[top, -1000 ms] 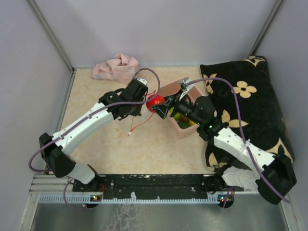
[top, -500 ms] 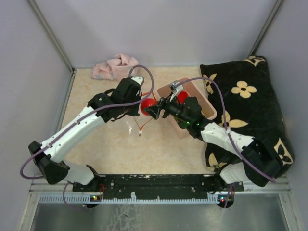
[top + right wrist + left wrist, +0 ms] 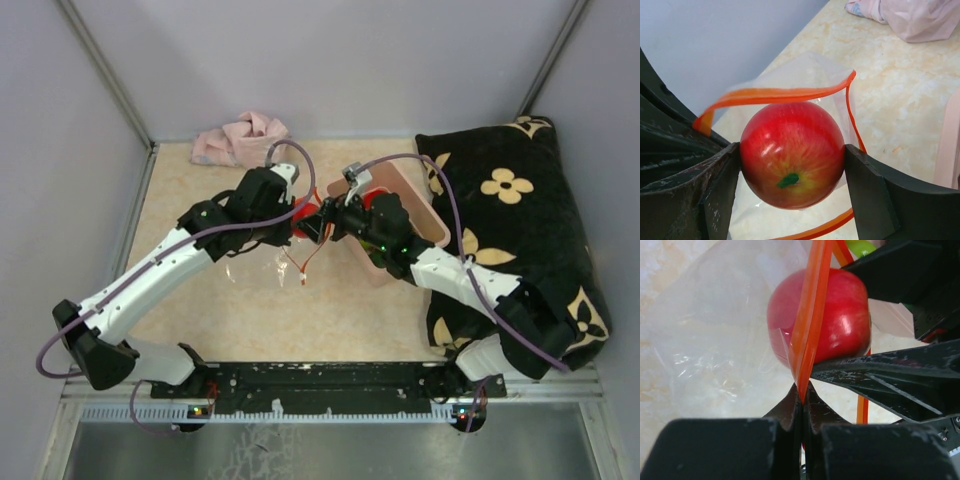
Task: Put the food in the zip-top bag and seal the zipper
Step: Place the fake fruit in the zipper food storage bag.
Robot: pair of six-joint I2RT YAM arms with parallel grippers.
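My right gripper (image 3: pixel 792 162) grips the red apple (image 3: pixel 792 155) and holds it at the open mouth of the clear zip-top bag (image 3: pixel 805 70). The red-orange zipper (image 3: pixel 775 93) loops over and under the apple. My left gripper (image 3: pixel 803 395) is shut on the zipper strip (image 3: pixel 807 340) and holds the bag's mouth up, with the red apple (image 3: pixel 840 325) just beyond it. From above, both grippers meet at the apple (image 3: pixel 303 218), and the bag (image 3: pixel 255 262) hangs toward the table. A green piece (image 3: pixel 860 246) shows behind.
The pink plastic tub (image 3: pixel 412 215) stands just right of the grippers, with more toy food inside. A black flowered pillow (image 3: pixel 520 230) fills the right side. A pink cloth (image 3: pixel 240 140) lies at the back left. Walls close in left and behind.
My right gripper has carried the red apple leftward from beside the tub to the bag's mouth. My left gripper has shifted slightly up, still holding the bag.
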